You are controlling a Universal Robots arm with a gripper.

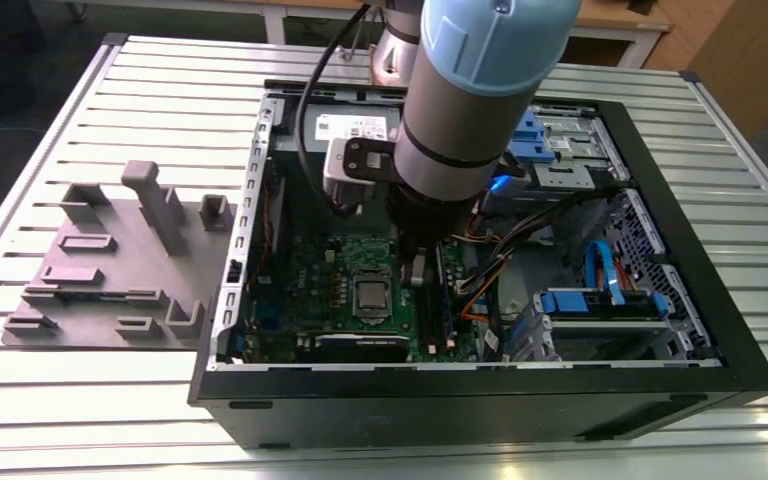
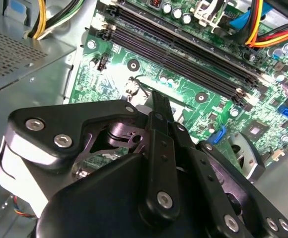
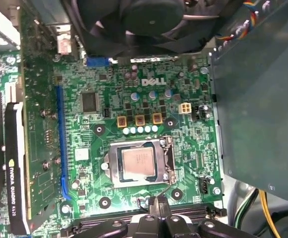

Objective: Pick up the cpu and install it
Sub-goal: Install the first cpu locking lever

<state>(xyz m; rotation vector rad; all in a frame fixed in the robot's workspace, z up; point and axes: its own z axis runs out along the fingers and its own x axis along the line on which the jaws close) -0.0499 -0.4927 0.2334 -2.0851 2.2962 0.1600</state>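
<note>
The cpu (image 3: 138, 163) lies flat in the socket (image 3: 140, 164) at the board's (image 3: 109, 134) centre, with the fan (image 3: 139, 20) at its 12 o'clock in the first wrist view. The hand (image 3: 156, 210) hovers just beside the socket at 6 o'clock, touching nothing, fingers drawn together and empty. Judged stage: cpu seated; any further move calls for clearance from socket and memory slots (image 2: 183, 49).

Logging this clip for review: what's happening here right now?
A robot arm reaches into an open black computer case lying on a slatted metal table. Its gripper hovers just above the green motherboard, beside the socket. The small square silvery cpu sits in that socket's metal frame, and the gripper holds nothing visible.
</note>
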